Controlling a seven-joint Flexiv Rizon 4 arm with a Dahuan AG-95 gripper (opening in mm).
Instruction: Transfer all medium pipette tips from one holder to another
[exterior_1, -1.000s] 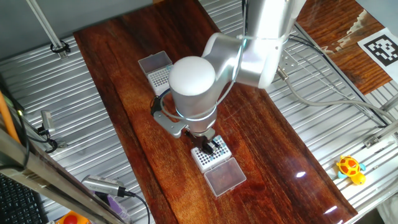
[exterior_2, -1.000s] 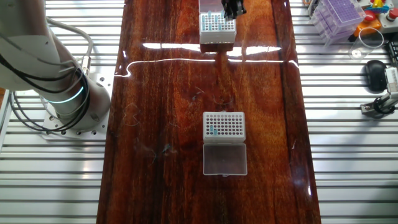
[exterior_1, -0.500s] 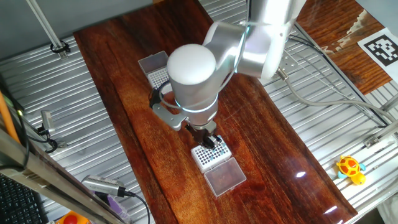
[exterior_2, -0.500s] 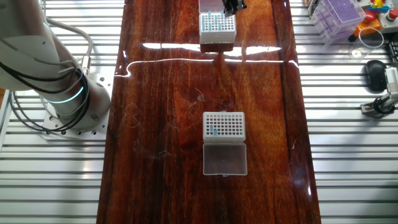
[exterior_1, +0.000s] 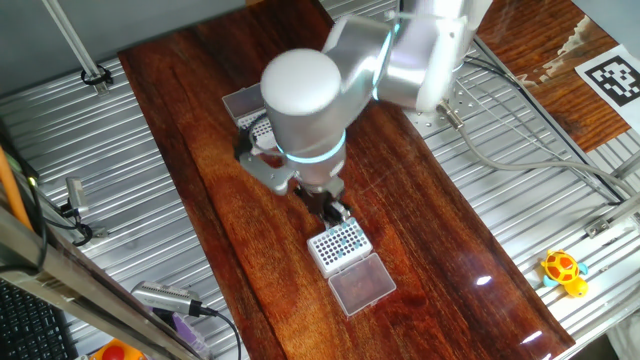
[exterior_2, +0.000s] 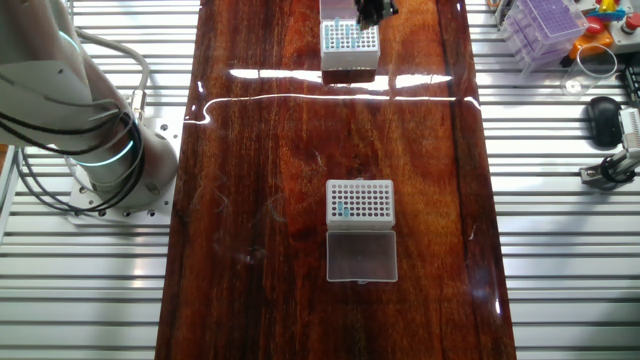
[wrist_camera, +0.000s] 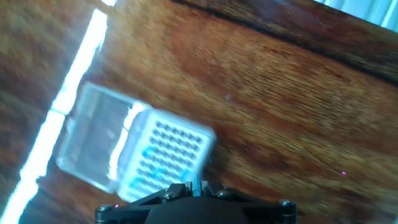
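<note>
**Tip carried off the source holder**

In the hand view, blue medium pipette tips (wrist_camera: 148, 167) are seen in the near holder (wrist_camera: 163, 160). The gripper (exterior_1: 335, 210) hangs above it; its grip cannot be told. A carry to the far holder (exterior_2: 360, 201) is judged next.

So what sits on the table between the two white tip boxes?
Nothing: in the other fixed view, only bare wood with a glare streak lies between the far tip box under the pincer and the near tip box on the table.
</note>
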